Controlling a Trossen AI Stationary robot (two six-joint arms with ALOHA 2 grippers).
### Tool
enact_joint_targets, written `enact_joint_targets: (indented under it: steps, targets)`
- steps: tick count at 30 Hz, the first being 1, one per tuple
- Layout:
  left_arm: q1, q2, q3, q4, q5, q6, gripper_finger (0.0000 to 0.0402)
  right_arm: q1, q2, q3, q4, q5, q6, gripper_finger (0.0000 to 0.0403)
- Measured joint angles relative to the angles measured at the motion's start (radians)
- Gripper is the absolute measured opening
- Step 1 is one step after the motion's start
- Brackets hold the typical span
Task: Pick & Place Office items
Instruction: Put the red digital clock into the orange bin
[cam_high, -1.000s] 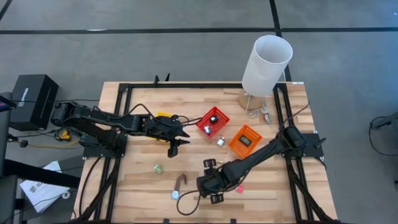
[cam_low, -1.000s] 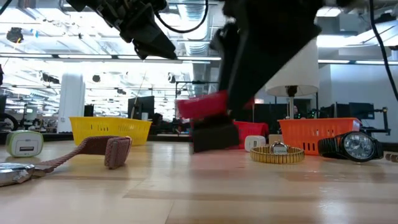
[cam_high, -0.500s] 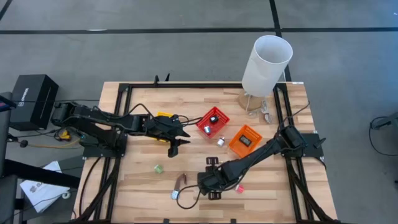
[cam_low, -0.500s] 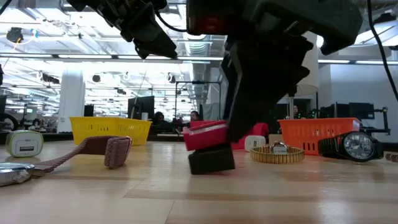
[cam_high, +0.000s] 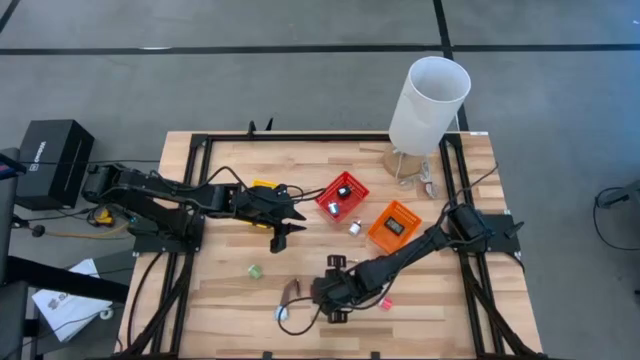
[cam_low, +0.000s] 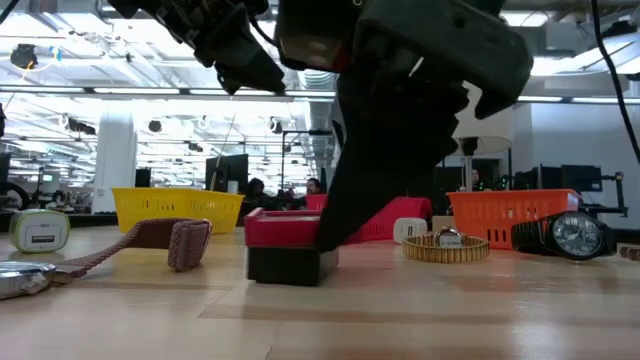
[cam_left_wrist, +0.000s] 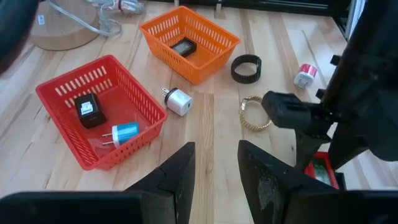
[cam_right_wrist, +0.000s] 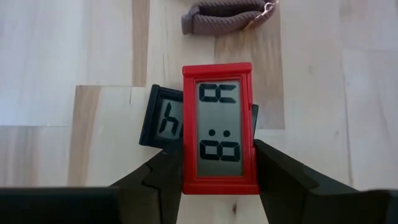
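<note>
Resting between right hand (cam_right_wrist: 217, 180) fingers: red clock (cam_right_wrist: 217, 127)

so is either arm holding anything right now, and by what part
The right gripper grips a red digital clock by its two long side edges, above a black clock on the table. The left gripper is open and holds nothing.

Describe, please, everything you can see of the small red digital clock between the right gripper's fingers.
The small red digital clock is a flat rectangular piece, plastic by the look, with a grey LCD face showing dark segment digits. It lies face up between the two fingers of the right gripper, which close on its long sides. It sits on top of a similar black digital clock, partly covering it, low over the wooden table. In the low view its red edge rests level on the black one.
</note>
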Motion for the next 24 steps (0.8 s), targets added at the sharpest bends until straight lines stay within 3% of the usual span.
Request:
enact_joint_targets:
  steps: [4, 14, 18, 24]
  targets:
    - [0.0, 0.0, 0.0, 0.004, 0.0, 0.0, 0.0115, -0.005, 0.001, 0.0, 0.015, -0.024, 0.0, 0.017]
    - [0.0, 0.0, 0.0, 0.013, 0.0, 0.0, 0.0115, -0.016, 0.008, -0.005, -0.005, -0.023, -0.003, 0.0233]
    - [0.0, 0.0, 0.0, 0.016, 0.0, 0.0, 0.0115, -0.017, 0.008, -0.004, 0.003, -0.019, -0.002, 0.023]
    - [0.0, 0.0, 0.0, 0.018, 0.0, 0.0, 0.0115, -0.016, 0.008, -0.004, -0.017, -0.022, 0.0, 0.0194]
